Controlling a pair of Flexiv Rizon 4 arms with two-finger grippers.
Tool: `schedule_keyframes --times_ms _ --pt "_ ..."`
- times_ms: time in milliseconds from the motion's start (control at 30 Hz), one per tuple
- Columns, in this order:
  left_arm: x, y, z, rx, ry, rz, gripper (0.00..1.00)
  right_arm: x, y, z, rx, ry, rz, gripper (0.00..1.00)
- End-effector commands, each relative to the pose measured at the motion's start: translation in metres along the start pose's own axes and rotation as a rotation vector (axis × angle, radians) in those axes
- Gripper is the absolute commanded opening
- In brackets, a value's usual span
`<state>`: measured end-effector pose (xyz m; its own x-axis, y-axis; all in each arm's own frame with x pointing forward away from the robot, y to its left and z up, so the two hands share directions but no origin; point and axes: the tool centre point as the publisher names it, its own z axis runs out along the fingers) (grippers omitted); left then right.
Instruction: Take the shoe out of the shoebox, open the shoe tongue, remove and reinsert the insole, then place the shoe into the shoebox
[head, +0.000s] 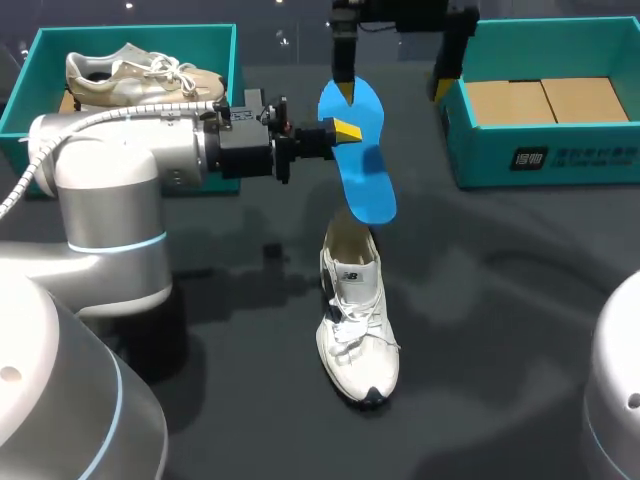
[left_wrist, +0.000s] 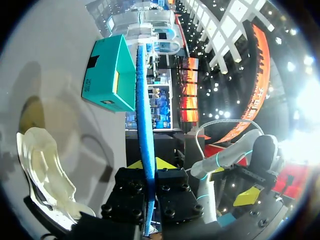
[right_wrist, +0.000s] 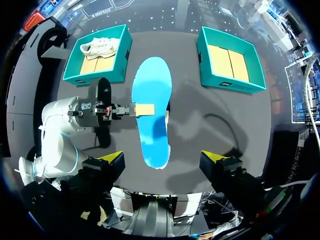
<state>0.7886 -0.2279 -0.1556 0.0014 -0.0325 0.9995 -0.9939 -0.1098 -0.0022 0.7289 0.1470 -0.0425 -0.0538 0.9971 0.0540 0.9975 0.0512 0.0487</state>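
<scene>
Where the left gripper (head: 338, 130) reaches in sideways, its yellow-tipped jaws are pressed together on the two faces of the blue insole (head: 360, 170), pinching it at one long edge about mid-length; its wrist view shows the insole edge-on, running straight out ahead from between the jaws. Insole: wholly out of the shoe and held in the air, roughly level, with one end, by the head view, just over the shoe's opening; the side pinch appears chosen to leave both ends free for feeding it back in. Right gripper (right_wrist: 164, 159): jaws spread wide and holding nothing, poised above the insole, which lies ahead of and between its fingers and appears to touch neither; judged to be standing by to steady or guide one end. White shoe (head: 357, 320): upright on the dark table (head: 500, 300) beneath the left jaws, laces loose, toe pointing away from both grippers; the removal looks done, with reinsertion and boxing left. Teal shoebox (head: 545, 150): open and empty, off to the outer side of the right jaws, the likely destination. Second teal box (head: 30, 70): behind the left gripper, past its arm, with a second shoe (head: 140, 75) inside
</scene>
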Motion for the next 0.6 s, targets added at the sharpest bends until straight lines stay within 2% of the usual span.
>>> schedule_keyframes --times_ms 33,233,600 --pt "0.0 0.0 0.001 0.002 -0.001 0.0 0.0 -0.018 0.001 0.004 0.013 0.294 0.017 1.0" --pt "0.0 0.0 0.001 0.002 -0.001 0.0 0.0 -0.033 0.003 0.01 0.043 0.406 0.043 1.0" --pt "0.0 0.0 0.001 0.002 -0.001 0.0 0.0 -0.061 0.006 0.025 0.032 0.746 0.037 1.0"
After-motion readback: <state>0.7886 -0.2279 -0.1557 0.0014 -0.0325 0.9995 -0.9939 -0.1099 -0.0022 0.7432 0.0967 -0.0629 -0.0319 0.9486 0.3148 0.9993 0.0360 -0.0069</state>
